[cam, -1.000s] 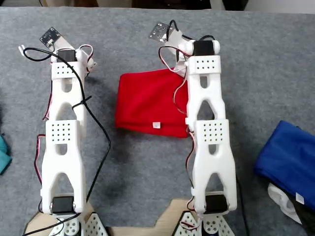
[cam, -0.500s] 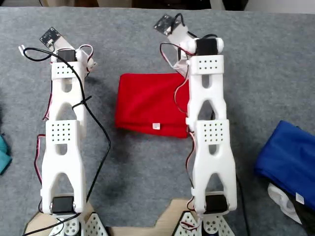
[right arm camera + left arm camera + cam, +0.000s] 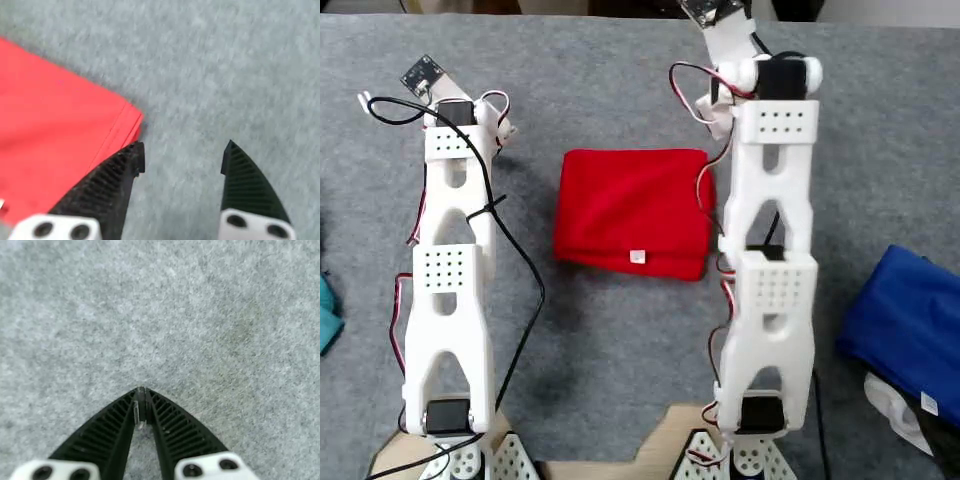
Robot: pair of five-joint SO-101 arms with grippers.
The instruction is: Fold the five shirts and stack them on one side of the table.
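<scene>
A red shirt (image 3: 632,212) lies folded into a rectangle on the grey mat between the two arms, with a small white tag at its near edge. My right gripper (image 3: 183,147) is open and holds nothing. It hovers over the mat just off the far right corner of the red shirt (image 3: 50,115), one finger (image 3: 112,180) above the shirt's edge. Over bare grey mat at the far left, my left gripper (image 3: 140,392) is shut on nothing. A blue shirt (image 3: 905,330) lies folded at the right edge.
A white cloth (image 3: 900,400) pokes out from under the blue shirt. A bit of teal cloth (image 3: 328,310) shows at the left edge. The left arm (image 3: 450,260) and right arm (image 3: 770,260) stretch away from the near edge on either side of the red shirt.
The right arm has swung to the right and farther back, off the red shirt's right edge, which now lies uncovered. The left arm has not moved.
</scene>
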